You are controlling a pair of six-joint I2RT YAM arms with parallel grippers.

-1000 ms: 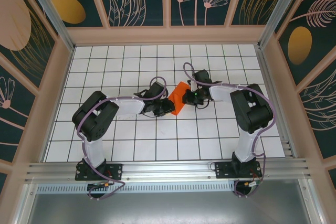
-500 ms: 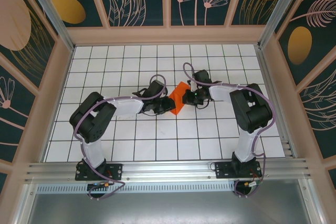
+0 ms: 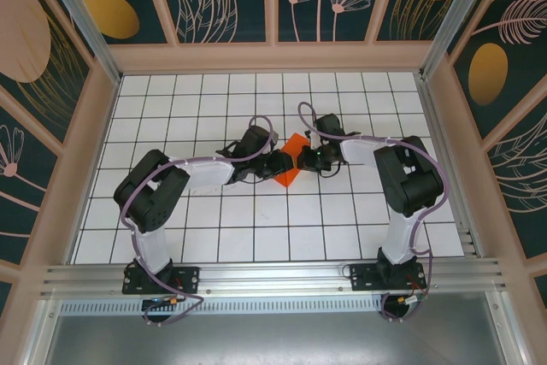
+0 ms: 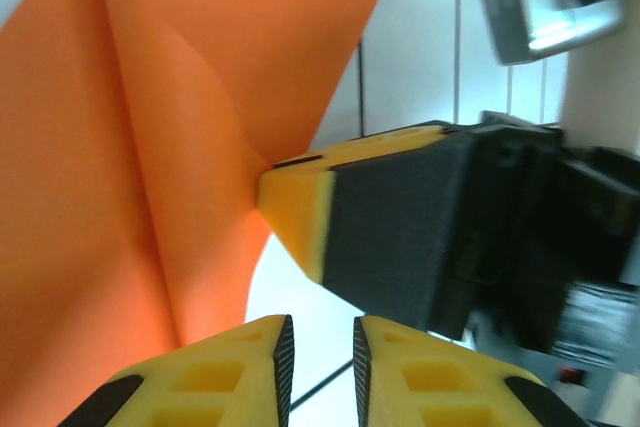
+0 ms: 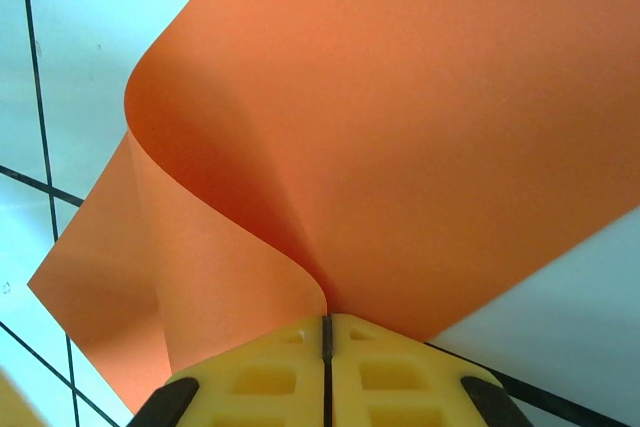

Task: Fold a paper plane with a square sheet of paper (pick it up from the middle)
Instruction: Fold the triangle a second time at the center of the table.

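Observation:
The square sheet of paper [image 3: 292,162] is bright orange and bent into a curl, lifted off the white grid table near its middle. My right gripper [image 5: 327,325] is shut on the sheet's edge, with the paper [image 5: 400,137] curving away above its yellow fingers. From the top my right gripper [image 3: 302,157] sits at the paper's right side. My left gripper [image 3: 275,163] is right at the paper's left side. In the left wrist view my left gripper [image 4: 319,335] stands narrowly open with only table showing in the gap. The paper [image 4: 150,147] is to its upper left, and the right gripper's fingers [image 4: 300,209] pinch it just ahead.
The white grid table [image 3: 214,220] is ringed by a wooden frame [image 3: 273,57] with painted panels. Both arms reach in from the near edge and meet at the centre, their fingers very close together. A metal rail [image 3: 273,278] runs along the front.
My left gripper has moved right, up against the paper and the right gripper's fingers. The right gripper keeps its hold in the same place.

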